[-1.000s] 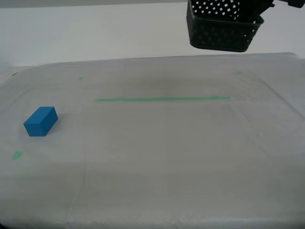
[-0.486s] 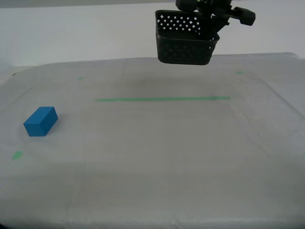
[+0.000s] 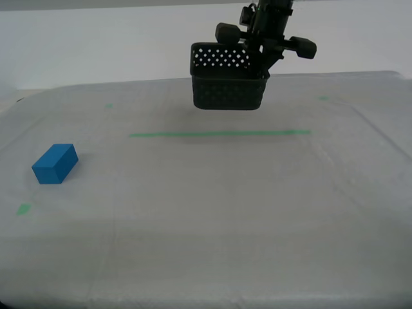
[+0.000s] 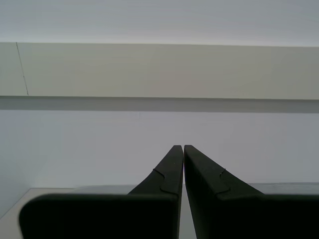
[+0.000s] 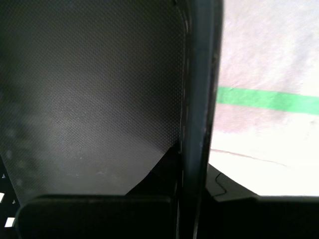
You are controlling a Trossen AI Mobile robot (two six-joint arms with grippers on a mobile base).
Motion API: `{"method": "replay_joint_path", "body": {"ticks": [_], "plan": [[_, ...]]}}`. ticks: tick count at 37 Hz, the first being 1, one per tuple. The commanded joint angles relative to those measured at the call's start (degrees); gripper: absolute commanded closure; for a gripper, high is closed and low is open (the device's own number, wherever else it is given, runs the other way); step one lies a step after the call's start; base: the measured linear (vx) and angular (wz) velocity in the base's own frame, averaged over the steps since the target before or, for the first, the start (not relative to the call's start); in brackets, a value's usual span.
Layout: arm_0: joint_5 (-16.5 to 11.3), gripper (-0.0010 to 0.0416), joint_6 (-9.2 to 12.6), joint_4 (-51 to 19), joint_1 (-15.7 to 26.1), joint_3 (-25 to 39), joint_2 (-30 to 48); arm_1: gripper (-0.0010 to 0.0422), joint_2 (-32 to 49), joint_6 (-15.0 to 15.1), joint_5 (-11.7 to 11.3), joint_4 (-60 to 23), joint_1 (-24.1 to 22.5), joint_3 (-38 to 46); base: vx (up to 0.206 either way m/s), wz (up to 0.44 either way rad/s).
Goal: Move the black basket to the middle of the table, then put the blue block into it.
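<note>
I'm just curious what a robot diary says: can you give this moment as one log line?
first gripper: shut on basket wall, held above table | block: on table, untouched | second gripper: shut, empty

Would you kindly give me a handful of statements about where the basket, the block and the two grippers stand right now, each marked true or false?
1. The black basket hangs above the table, not resting on it. True.
2. The blue block lies inside the basket. False: it sits on the table towards the exterior view's left, far from the basket.
3. My first gripper holds the basket by one wall. True.
4. My second gripper is wide open. False: its jaws are closed together on nothing.
5. The green tape line runs under the block. False: it lies apart from the block, below the basket.
</note>
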Motion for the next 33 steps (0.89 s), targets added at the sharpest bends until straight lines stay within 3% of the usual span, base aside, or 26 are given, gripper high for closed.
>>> {"method": "replay_joint_path", "body": {"ticks": [1, 11, 26, 33], "plan": [[-0.13, 0.0406, 0.59, -0.02, 0.50, 0.22, 1.40, 0.0412, -0.02, 0.09, -0.04, 0.28, -0.02, 0.02, 0.000, 0.000], [0.15, 0.0406, 1.31, 1.20, 1.25, 0.11, 4.28, 0.0412, -0.02, 0.09, -0.04, 0.28, -0.02, 0.13, 0.000, 0.000], [1.90, 0.0406, 5.11, 4.68, 1.57, -0.72, 5.97, 0.0412, -0.02, 0.09, -0.07, -0.11, -0.02, 0.07, 0.000, 0.000], [2.51, 0.0406, 5.75, 7.08, 1.46, -2.78, 5.97, 0.0412, -0.02, 0.09, -0.04, -0.13, -0.02, 0.02, 0.000, 0.000]]}}
